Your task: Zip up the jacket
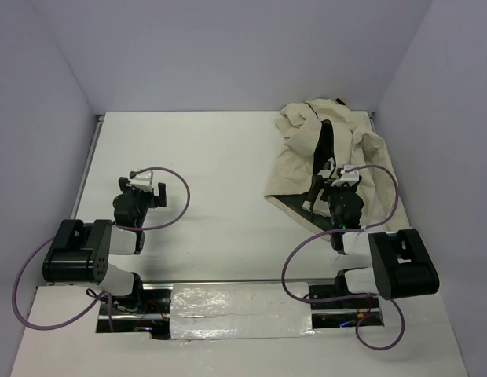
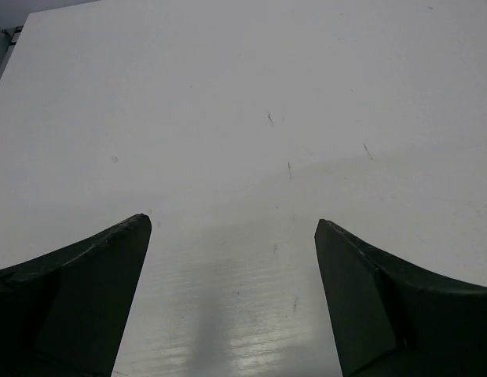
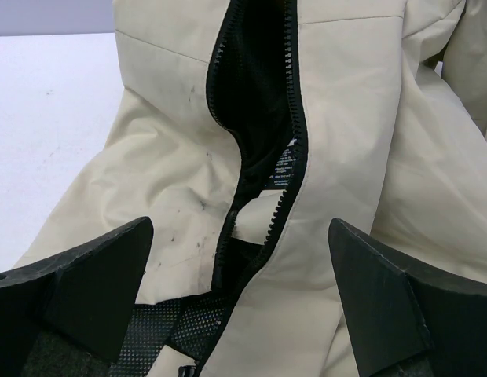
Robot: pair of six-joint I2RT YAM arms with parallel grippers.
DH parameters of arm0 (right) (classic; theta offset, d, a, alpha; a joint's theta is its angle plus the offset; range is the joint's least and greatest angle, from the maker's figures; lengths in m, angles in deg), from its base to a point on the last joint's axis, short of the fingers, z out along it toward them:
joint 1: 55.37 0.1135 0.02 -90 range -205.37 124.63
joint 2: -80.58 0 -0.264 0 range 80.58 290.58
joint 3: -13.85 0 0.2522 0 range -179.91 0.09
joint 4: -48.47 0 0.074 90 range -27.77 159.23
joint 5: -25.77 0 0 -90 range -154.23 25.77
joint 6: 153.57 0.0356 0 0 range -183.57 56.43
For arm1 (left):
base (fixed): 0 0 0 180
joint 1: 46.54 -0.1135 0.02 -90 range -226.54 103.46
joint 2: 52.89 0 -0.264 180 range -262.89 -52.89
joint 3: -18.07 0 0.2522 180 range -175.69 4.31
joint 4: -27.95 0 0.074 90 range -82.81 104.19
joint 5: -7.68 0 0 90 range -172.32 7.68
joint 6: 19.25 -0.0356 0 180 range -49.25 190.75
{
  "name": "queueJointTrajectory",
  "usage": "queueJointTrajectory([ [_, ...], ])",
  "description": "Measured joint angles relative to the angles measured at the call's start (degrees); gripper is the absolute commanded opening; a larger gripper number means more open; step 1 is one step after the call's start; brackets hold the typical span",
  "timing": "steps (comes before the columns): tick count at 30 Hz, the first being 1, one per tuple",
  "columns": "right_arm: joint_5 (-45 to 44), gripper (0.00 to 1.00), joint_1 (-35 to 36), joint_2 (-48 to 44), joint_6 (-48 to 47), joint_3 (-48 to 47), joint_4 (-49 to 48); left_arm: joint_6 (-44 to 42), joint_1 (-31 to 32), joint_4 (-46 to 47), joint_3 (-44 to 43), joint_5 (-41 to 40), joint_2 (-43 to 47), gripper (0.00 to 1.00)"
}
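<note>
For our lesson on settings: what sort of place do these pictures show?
Probably a robot lab cell: plain pale walls box in a white table, with two black robot arms at its near edge and a cream-beige fabric jacket.

The left black two-finger pincer is wide open, with its two dark fingers far apart. The left black-and-white arm is folded up, its elbow back and its pincer pointing forward. The right black two-finger pincer is wide open too. The right black-and-white arm is bent the same way and reaches forward.
</note>
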Motion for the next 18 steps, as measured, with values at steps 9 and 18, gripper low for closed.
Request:
queueJointTrajectory([
  [9,1.9,0.88,-1.2,-10.4,1.9,-18.5,30.9,-0.3,-0.7,-6.1,-2.1,2.3,2.1,0.99],
  [18,25.1,0.42,-3.9,-8.3,11.6,-55.8,60.1,-9.6,5.0,-64.9,-61.0,14.2,-4.5,0.99],
])
